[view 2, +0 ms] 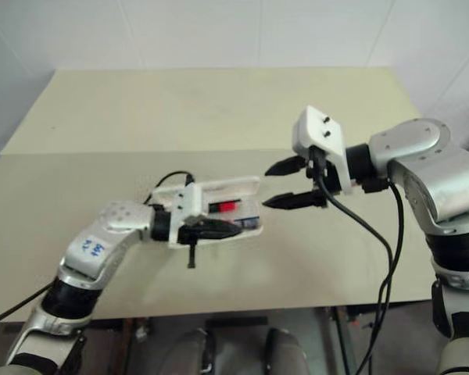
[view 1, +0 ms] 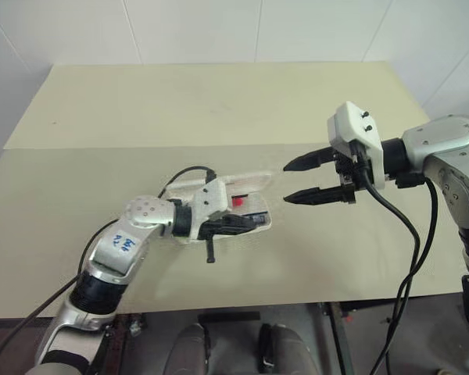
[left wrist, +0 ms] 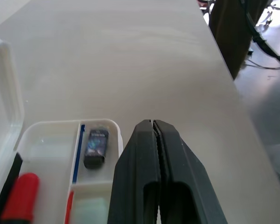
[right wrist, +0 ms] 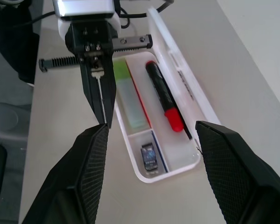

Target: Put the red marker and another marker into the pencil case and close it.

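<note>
Both markers lay inside the open pencil case (right wrist: 177, 161) on the beige table (view 1: 219, 101): the red marker (right wrist: 164, 99) along the hinged lid's side, and the light green marker (right wrist: 129, 95) in the next compartment, beside a small dark eraser (right wrist: 150, 157). The left gripper (left wrist: 155, 128) hovered over the case's near edge with its fingers pressed together, holding nothing. The right gripper (view 1: 303, 180) hung just beyond the case's end, its jaws spread wide and empty.

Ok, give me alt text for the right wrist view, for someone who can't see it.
An open white pencil case on a beige table holds the red marker and a light green marker. The shut left gripper hangs over it, framed by the open right gripper.
</note>
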### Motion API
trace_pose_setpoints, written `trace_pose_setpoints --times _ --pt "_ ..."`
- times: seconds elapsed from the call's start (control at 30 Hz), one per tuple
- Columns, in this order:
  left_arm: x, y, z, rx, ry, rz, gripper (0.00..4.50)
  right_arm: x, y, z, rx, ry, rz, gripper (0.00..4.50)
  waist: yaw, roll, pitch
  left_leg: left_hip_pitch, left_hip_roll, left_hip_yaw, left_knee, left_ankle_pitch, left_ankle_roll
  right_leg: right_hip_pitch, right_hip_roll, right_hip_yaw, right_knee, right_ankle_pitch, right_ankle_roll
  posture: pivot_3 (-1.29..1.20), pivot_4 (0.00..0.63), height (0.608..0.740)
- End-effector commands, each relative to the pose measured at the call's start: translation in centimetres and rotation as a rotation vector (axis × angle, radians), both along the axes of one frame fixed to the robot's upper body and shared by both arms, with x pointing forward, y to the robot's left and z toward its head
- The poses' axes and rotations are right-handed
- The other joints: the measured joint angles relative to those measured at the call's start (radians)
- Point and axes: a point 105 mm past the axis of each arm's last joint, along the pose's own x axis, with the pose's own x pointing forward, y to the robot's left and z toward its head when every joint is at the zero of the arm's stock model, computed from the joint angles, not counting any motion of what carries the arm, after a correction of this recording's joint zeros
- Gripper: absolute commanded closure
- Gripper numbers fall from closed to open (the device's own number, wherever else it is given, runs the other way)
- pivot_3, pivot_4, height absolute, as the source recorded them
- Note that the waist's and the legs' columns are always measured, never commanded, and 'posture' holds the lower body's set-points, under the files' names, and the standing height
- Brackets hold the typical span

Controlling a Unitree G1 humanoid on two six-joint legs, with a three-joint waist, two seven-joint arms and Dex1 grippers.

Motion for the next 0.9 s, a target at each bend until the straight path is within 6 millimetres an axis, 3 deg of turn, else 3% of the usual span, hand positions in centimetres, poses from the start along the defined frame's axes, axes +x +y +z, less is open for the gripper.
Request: trace_pose_setpoints --times 0.03,0.23,0.4,0.57,0.9 --pt "-1.1 0.6 0.4 -0.001 0.036 -0.039 4.46 -0.7 0.4 0.0 -0.004 -0.009 0.032 1.35 0.000 0.000 0.000 0.000 0.000 0.000 0.000 0.000 0.000 0.001 0.000 0.000 0.000 0.000 0.000 0.00 0.150 0.740" --pt "-0.9 0.9 -0.5 0.020 0.051 -0.012 4.46 -0.6 0.4 -0.2 -0.014 -0.012 0.034 1.35 -0.001 0.000 0.000 0.000 0.000 0.000 0.000 0.000 0.000 0.000 0.000 0.000 0.000 0.000 0.000 0.00 0.150 0.740" --pt "-2.0 0.7 -0.7 0.009 0.086 -0.067 4.46 -0.7 0.4 0.0 -0.013 -0.011 0.040 1.35 -0.001 0.000 0.000 0.000 0.000 0.000 0.000 0.000 0.000 0.000 0.000 0.000 0.000 0.000 0.000 0.00 0.150 0.740" --pt "-2.9 0.8 3.1 -0.132 0.101 -0.136 4.46 -1.5 0.5 0.4 0.001 0.014 0.075 1.35 -0.001 0.000 0.000 0.000 0.000 0.000 0.000 0.000 0.000 0.000 0.000 0.000 0.000 0.000 0.000 0.00 0.150 0.740" --pt "-4.0 4.6 7.9 -0.170 0.068 -0.088 4.46 -1.8 0.7 0.6 0.026 0.029 0.079 1.35 -0.004 0.000 0.000 0.000 0.000 0.000 -0.001 0.000 0.000 0.000 0.000 0.000 0.000 0.000 0.000 0.00 0.150 0.740"
